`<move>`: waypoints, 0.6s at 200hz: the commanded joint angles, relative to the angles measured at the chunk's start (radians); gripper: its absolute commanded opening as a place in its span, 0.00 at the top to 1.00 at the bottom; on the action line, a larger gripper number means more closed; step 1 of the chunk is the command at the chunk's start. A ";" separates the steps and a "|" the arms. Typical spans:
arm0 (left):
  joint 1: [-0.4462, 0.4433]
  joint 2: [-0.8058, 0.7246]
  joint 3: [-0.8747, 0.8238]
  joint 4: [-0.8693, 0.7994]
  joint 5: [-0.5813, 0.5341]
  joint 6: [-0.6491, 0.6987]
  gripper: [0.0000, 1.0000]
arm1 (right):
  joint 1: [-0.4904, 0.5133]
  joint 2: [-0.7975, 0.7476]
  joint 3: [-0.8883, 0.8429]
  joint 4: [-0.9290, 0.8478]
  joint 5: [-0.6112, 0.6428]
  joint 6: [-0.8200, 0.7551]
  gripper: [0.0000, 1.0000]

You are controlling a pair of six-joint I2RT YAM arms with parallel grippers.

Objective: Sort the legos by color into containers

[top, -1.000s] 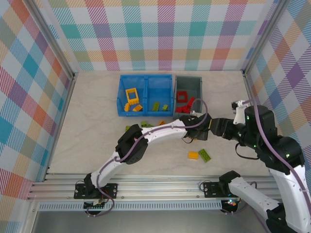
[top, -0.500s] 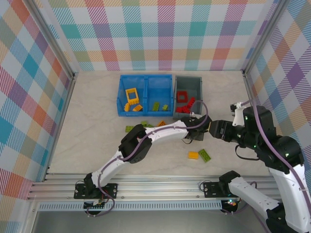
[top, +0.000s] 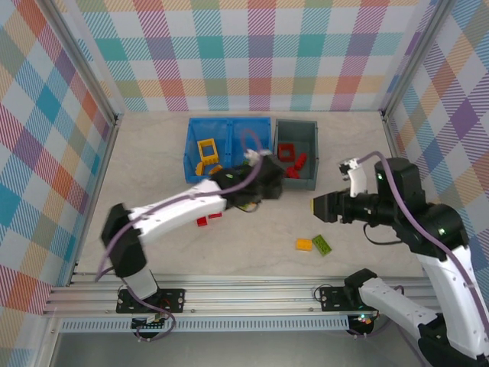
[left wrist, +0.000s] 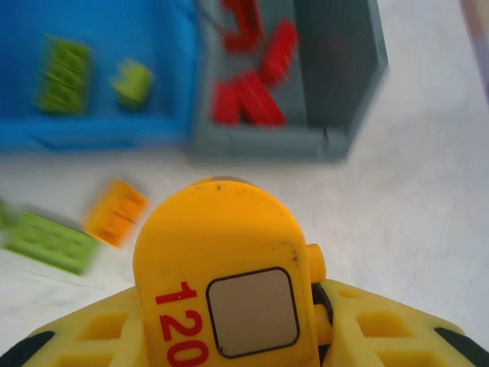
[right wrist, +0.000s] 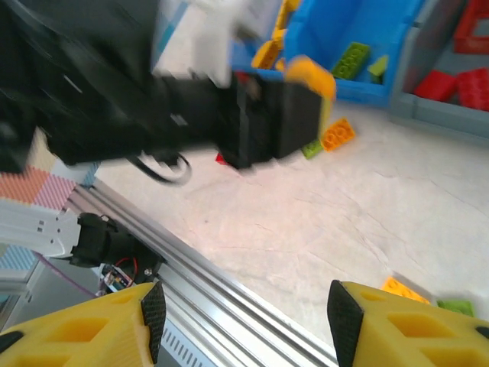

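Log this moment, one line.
left jaws: by blue bin, grip unclear | right jaws: open, empty | on table: orange brick, green brick, red brick

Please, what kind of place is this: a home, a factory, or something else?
Probably a robot test booth: checked walls enclose a pale table, a left arm and a right arm stand bolted to a metal rail, and toy bricks lie near a blue bin.
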 commanded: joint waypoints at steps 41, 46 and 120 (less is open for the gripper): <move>0.468 -0.020 -0.069 0.028 0.240 0.178 0.67 | 0.518 0.319 0.011 0.398 0.370 0.016 0.44; 0.494 0.008 -0.047 0.036 0.267 0.191 0.67 | 0.540 0.346 0.017 0.427 0.393 0.017 0.44; 0.670 0.450 0.295 0.134 0.494 0.247 0.71 | 0.575 0.585 0.071 0.695 0.621 -0.020 0.47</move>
